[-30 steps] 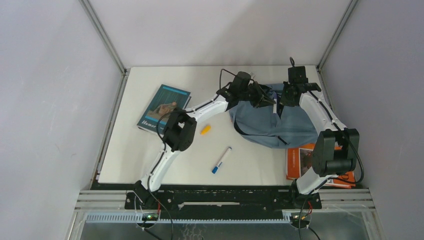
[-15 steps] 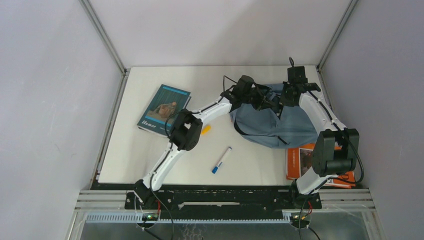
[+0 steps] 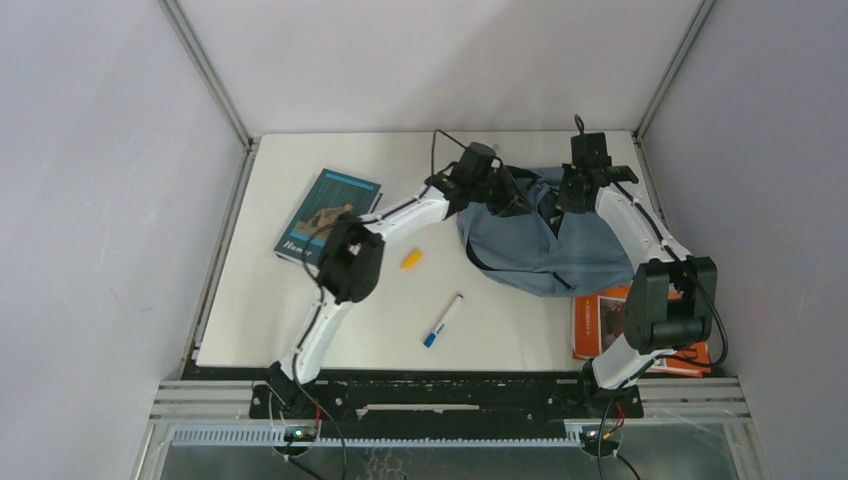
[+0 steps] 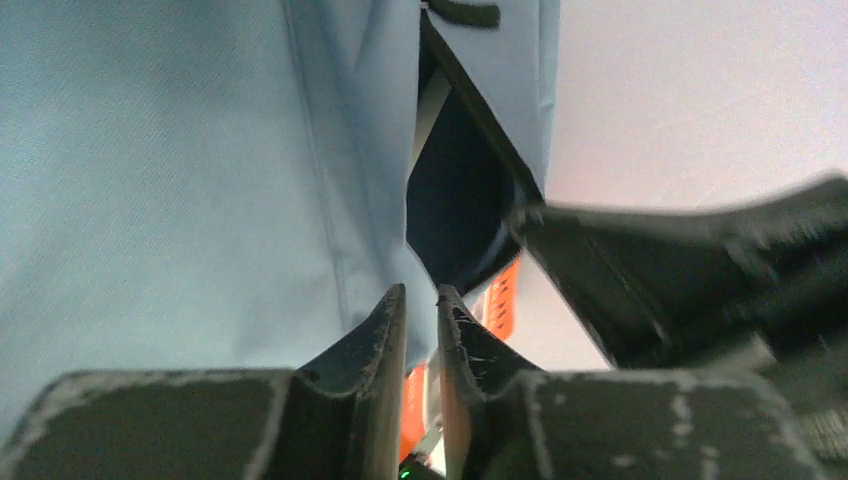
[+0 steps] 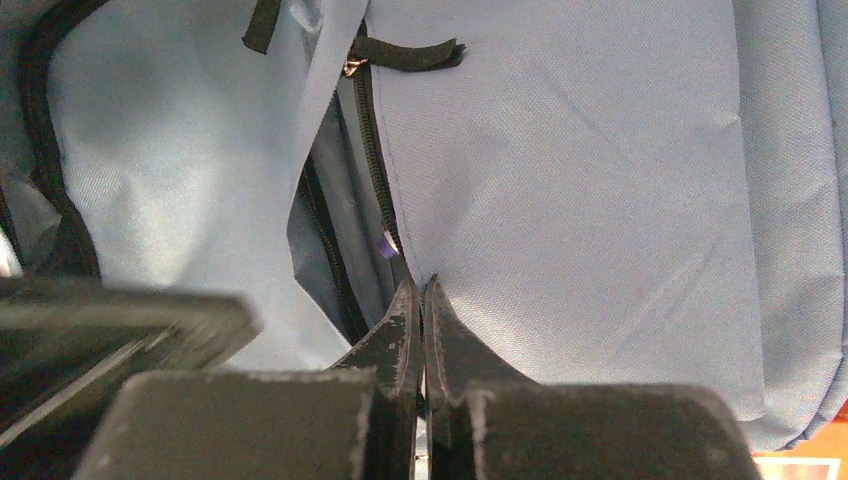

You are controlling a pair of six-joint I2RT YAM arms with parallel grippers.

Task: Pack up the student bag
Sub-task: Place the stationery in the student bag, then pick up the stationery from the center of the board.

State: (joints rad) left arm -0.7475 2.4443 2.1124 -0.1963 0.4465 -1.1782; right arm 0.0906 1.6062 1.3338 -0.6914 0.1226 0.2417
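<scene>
The student bag (image 3: 575,250), grey-blue with black zipper lines, lies at the back right of the table. My left gripper (image 3: 510,198) is at its upper left edge. In the left wrist view its fingers (image 4: 422,292) are nearly shut, with a fold of the bag's fabric (image 4: 150,150) beyond the tips beside the dark opening. My right gripper (image 3: 568,198) is at the bag's top. In the right wrist view it (image 5: 421,285) is shut on the fabric edge of the bag (image 5: 580,200) next to the open zipper.
A teal book (image 3: 328,215) lies at the left. A small orange piece (image 3: 411,259) and a blue-capped marker (image 3: 442,320) lie mid-table. An orange book (image 3: 600,320) lies at the front right, partly under the right arm.
My left gripper moved slightly right toward the right gripper, then drew back slightly left. The right gripper has barely moved.
</scene>
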